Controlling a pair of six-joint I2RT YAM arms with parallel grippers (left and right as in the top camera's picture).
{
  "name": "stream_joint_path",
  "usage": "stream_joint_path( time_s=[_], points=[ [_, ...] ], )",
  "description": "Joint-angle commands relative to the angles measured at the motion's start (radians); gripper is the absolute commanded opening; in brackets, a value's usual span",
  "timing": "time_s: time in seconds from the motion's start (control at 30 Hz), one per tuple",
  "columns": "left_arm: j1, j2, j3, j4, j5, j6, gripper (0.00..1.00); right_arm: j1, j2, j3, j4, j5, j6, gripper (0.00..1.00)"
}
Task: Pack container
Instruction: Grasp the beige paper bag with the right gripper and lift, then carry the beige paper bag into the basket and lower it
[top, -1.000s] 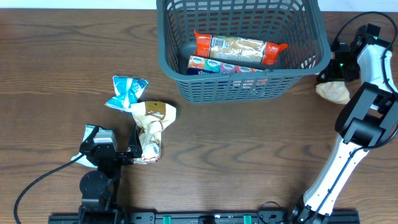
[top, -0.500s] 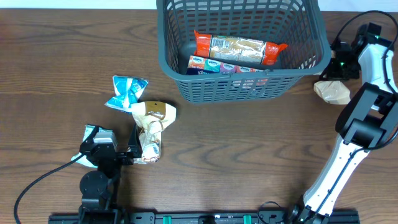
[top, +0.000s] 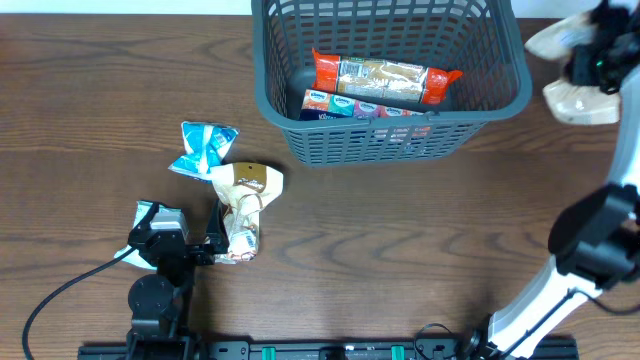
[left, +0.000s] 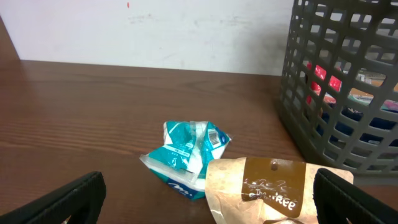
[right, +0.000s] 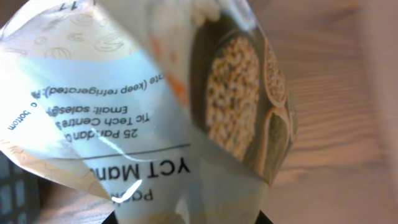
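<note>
The container, a dark grey slotted basket, stands at the back centre and also shows at the right of the left wrist view. In it lie an orange-ended snack packet and a colourful pack. My right gripper hangs in the air just right of the basket, shut on a beige and white grain packet that fills the right wrist view. My left gripper rests open at the front left, with a brown paper packet by its right finger.
A teal and white packet lies left of the basket, touching the brown paper packet. The same teal packet sits ahead of the left gripper. The right arm's white links rise at the table's right edge.
The right gripper closed on the beige packet that lay on the table right of the basket and lifted it up and toward the back. The left arm and the other packets stayed put.
</note>
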Motion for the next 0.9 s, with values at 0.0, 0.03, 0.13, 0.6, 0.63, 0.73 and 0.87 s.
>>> stream_joint_path(
  time_s=[0.0, 0.03, 0.13, 0.6, 0.63, 0.73, 0.87],
  points=[
    [-0.003, -0.007, -0.016, -0.044, -0.008, 0.004, 0.98, -0.003, -0.1, 0.003, 0.005, 0.085, 0.08, 0.01],
    [-0.003, -0.007, -0.016, -0.044, -0.008, 0.004, 0.99, -0.003, -0.126, 0.003, 0.008, 0.084, 0.08, 0.01],
    [-0.003, -0.007, -0.016, -0.044, -0.008, 0.004, 0.99, 0.007, -0.206, 0.003, 0.007, 0.079, 0.085, 0.01],
    [-0.003, -0.007, -0.016, -0.044, -0.008, 0.004, 0.99, 0.192, -0.54, 0.003, 0.108, -0.415, -0.176, 0.01],
    [-0.003, -0.007, -0.016, -0.044, -0.008, 0.004, 0.99, 0.213, -0.543, 0.003, 0.098, -0.472, -0.206, 0.01],
    [-0.003, -0.007, -0.016, -0.044, -0.008, 0.005, 0.99, 0.27, -0.542, 0.003, 0.057, -0.573, -0.293, 0.01],
    [-0.003, -0.007, -0.016, -0.044, -0.008, 0.005, 0.99, 0.36, -0.518, 0.003, -0.003, -0.631, -0.382, 0.01]
  ],
)
